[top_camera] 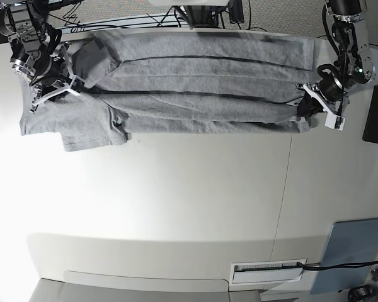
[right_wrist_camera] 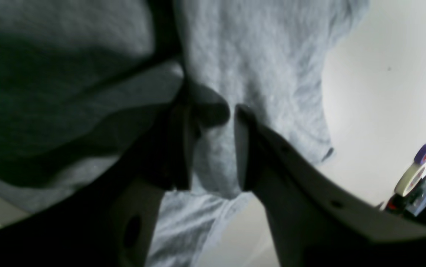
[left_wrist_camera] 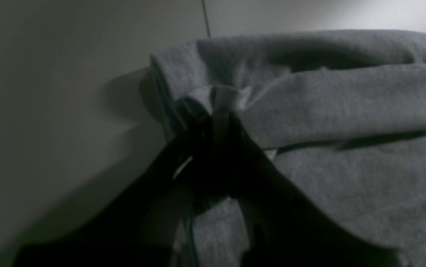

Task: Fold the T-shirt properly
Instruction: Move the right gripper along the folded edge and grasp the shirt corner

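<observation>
A: Where's the shirt?

B: The heather-grey short-sleeved cotton T-shirt [top_camera: 195, 82] lies stretched sideways along the far edge of the pale white desk [top_camera: 195, 207], lengthwise pleats running end to end. One short sleeve spreads flat toward the near side of the shirt at the right arm's end. No lettering visible on the side facing up.

A: Left arm?

B: The left gripper [left_wrist_camera: 218, 111] sits at the shirt's hem-end corner. Its black fingers [left_wrist_camera: 220, 126] are pinched tight on a small bunched tuck of grey fabric, no gap showing. The rolled edge of the fold stands up just behind the pinch.

A: Right arm?

B: The right gripper [right_wrist_camera: 213, 144] is at the sleeve end of the shirt. The fingers [right_wrist_camera: 244, 148] stand partly apart with a ridge of grey cloth filling the space between them. Looks like they're about to close on the cloth, not gripping it yet.

A: Why go for both ends?

B: My read: opposite-end grips will keep the long fold taut and straight once the right gripper closes, so the layered edge can be carried over without sagging mid-span. Task looks partway: lengthwise folds in, crosswise fold not yet done.

A: Risk?

B: The loose sleeve near the right gripper isn't tucked. It may trail out of the next fold.
</observation>
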Robot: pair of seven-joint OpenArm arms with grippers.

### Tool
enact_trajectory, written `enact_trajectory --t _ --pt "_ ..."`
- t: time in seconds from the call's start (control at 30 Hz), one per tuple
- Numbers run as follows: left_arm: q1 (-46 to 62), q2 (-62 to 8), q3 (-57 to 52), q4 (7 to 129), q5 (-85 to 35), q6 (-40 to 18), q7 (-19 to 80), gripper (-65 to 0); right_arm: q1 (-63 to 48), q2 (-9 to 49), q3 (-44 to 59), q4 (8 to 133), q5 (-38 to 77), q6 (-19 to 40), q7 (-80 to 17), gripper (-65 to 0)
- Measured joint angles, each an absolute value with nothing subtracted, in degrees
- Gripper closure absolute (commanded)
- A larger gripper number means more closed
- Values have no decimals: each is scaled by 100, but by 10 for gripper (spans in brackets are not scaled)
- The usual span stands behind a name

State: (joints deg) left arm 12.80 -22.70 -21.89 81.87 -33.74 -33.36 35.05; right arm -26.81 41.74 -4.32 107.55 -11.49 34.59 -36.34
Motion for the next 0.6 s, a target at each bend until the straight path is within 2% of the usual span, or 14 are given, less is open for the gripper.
enact_trajectory --t 0.4,0.6 --pt "1282 -2270 -2189 8187 -3374 -3336 3494 0 -2414 4128 -458 10392 -1428 3459 -3312 -179" --pt "1282 -2270 -2189 8187 -3374 -3336 3494 0 -2316 4123 -458 10392 -1409 3459 -3297 -67"
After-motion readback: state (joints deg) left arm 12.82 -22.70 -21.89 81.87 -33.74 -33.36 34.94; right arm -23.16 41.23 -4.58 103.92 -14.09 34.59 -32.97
